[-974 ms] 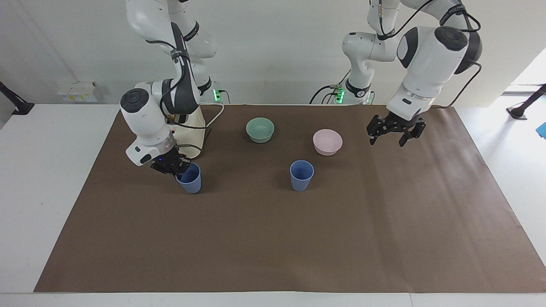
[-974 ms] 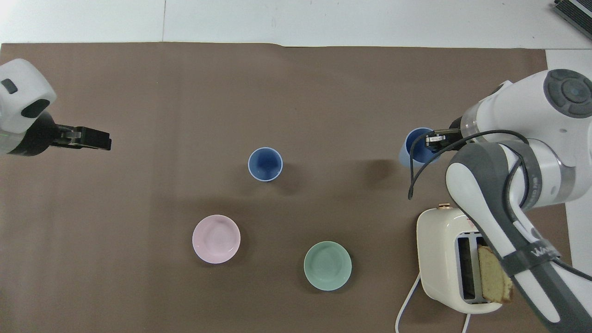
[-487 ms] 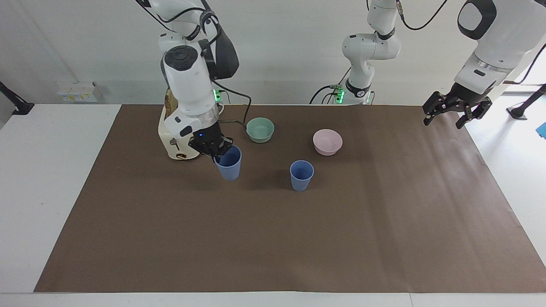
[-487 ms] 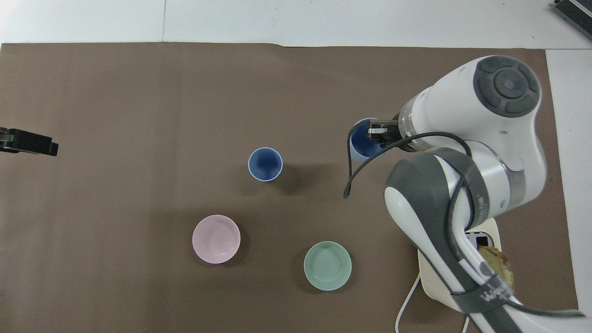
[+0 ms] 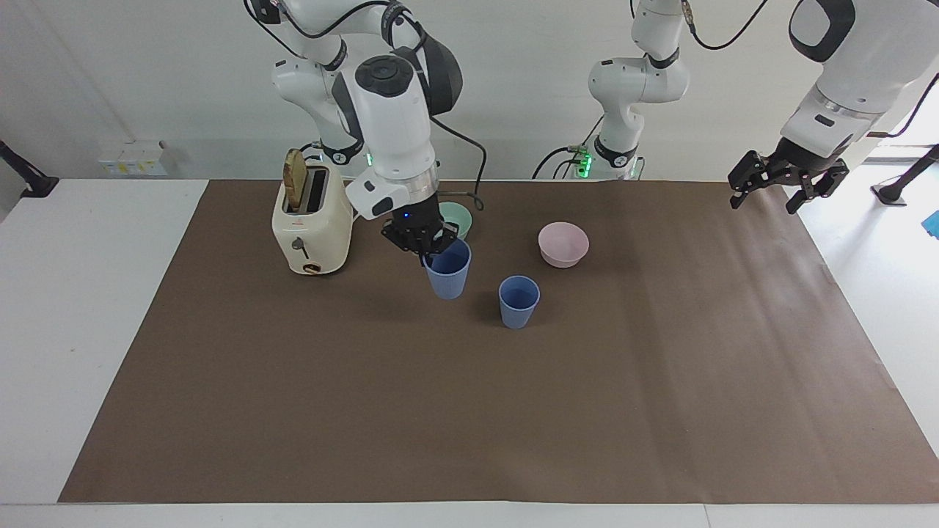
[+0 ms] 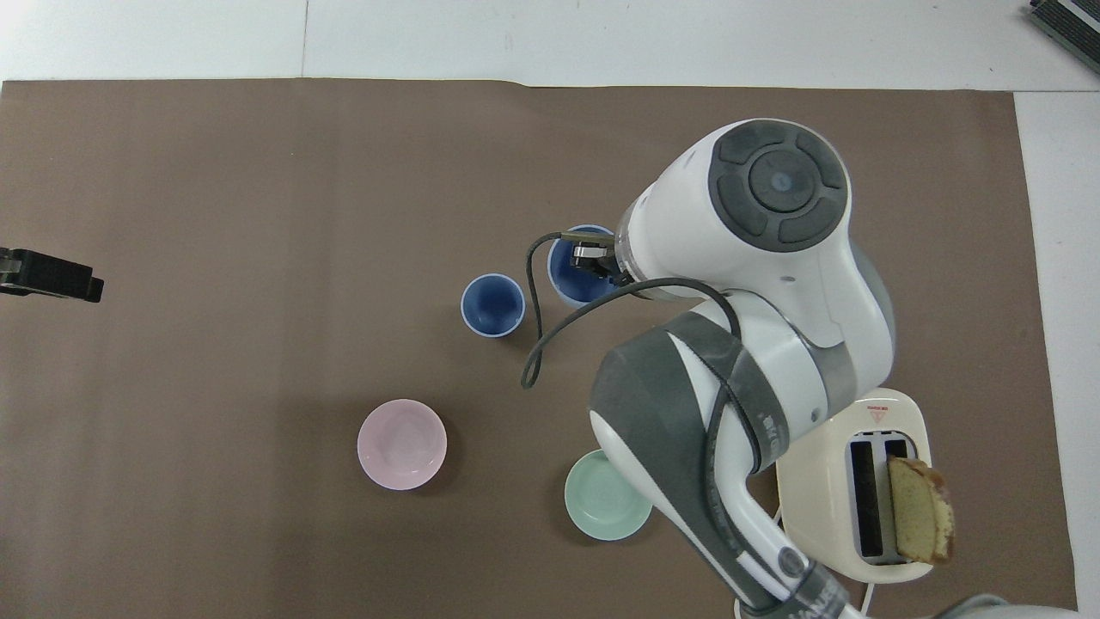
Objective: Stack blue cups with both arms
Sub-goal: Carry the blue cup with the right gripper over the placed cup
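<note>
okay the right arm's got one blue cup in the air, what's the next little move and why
Probably carry the held cup sideways until it is over the standing cup, then lower it in. The right gripper is shut on its rim, and it hangs beside the standing cup, not yet above it.

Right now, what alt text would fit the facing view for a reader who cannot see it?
The right gripper carries a blue cup by its rim above the brown mat, close to a second blue cup standing upright. A teal bowl, pink bowl and toaster sit nearer the robots; the open left gripper waits at the mat's edge.
</note>
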Controlling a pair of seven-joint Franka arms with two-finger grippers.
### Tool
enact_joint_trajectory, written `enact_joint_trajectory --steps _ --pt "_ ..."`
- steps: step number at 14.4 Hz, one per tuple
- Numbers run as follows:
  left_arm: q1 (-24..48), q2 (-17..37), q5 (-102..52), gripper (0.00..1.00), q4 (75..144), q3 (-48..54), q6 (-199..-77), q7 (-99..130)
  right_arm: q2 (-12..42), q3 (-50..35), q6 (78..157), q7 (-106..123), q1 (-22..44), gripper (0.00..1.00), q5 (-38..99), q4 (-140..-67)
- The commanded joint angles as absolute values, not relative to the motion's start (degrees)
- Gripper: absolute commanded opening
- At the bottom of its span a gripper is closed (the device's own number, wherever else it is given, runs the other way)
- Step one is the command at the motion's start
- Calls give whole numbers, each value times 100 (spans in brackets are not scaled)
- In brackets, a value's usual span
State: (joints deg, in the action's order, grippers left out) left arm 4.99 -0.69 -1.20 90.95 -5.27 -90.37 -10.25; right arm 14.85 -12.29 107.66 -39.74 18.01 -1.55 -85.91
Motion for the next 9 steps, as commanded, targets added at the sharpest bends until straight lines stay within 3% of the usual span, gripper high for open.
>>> enact_joint_trajectory --steps 1,4,9 --pt "440 -44 -35 100 8982 -483 -8886 -1028 1679 -1222 10573 -4253 2012 0 -316 -8209" --pt "439 -44 -44 100 8991 -492 -8921 -1020 2072 -1178 10599 -4664 2520 0 -605 -7947" --pt "439 -53 -44 100 8991 -492 -8921 -1002 2505 -1222 10793 -4957 2610 0 -642 -7646"
